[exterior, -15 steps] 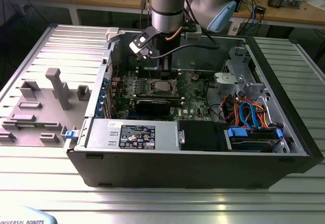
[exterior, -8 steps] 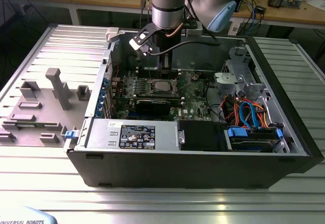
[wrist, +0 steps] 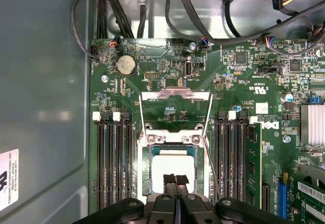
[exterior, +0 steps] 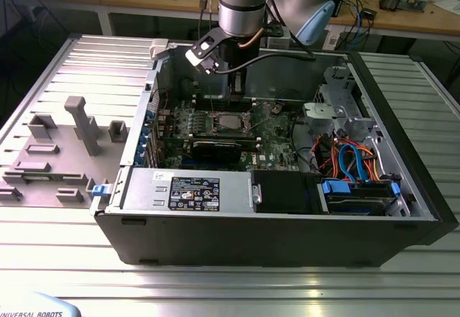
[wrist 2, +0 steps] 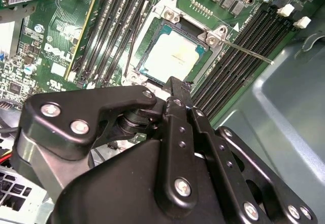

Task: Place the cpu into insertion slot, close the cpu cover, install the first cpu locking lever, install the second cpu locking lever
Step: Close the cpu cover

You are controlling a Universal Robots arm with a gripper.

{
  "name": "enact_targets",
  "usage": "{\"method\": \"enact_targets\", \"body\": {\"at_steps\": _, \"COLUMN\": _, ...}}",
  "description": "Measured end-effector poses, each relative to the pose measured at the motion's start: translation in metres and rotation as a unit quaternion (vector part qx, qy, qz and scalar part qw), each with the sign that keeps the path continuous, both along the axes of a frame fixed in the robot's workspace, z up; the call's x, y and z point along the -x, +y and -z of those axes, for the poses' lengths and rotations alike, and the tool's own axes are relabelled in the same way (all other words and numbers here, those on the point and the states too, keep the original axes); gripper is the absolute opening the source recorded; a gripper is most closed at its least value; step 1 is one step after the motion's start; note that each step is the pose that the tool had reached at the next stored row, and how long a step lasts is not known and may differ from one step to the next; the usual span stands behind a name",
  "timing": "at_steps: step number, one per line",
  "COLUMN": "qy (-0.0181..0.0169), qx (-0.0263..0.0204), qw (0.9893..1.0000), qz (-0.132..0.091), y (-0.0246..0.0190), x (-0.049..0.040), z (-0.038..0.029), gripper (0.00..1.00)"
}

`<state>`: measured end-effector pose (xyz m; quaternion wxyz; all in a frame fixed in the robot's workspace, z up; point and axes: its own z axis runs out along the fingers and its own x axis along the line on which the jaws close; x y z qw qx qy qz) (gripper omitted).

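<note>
Fingers point(wrist: 172, 180) black, closed together, empty, above flat silvery square cpu point(wrist: 172, 164), thin metal cpu cover point(wrist: 175, 96) raised

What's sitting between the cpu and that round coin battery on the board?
The open cpu cover lies between the cpu and the coin battery, in the first wrist view.

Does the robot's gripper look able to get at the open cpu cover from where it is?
Probably yes: the gripper hangs just over the cpu, and the cpu cover stands open right beside it, with nothing between them.
</note>
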<state>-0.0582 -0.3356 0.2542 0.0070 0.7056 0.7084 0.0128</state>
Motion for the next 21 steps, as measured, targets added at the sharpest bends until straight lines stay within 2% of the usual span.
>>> {"method": "enact_targets", "body": {"at_steps": 18, "qy": 0.0002, "qx": 0.0, "qw": 1.0, "qz": 0.0, "y": 0.0, "x": -0.0027, "z": 0.0, "gripper": 0.11}}
{"method": "enact_targets", "body": {"at_steps": 20, "qy": 0.0003, "qx": 0.0001, "qw": 1.0, "qz": 0.0, "y": 0.0001, "x": -0.0027, "z": -0.0011, "gripper": 0.11}}
{"method": "enact_targets", "body": {"at_steps": 21, "qy": 0.0003, "qx": 0.0, "qw": 1.0, "qz": 0.0, "y": 0.0, "x": -0.0027, "z": -0.0037, "gripper": 0.11}}
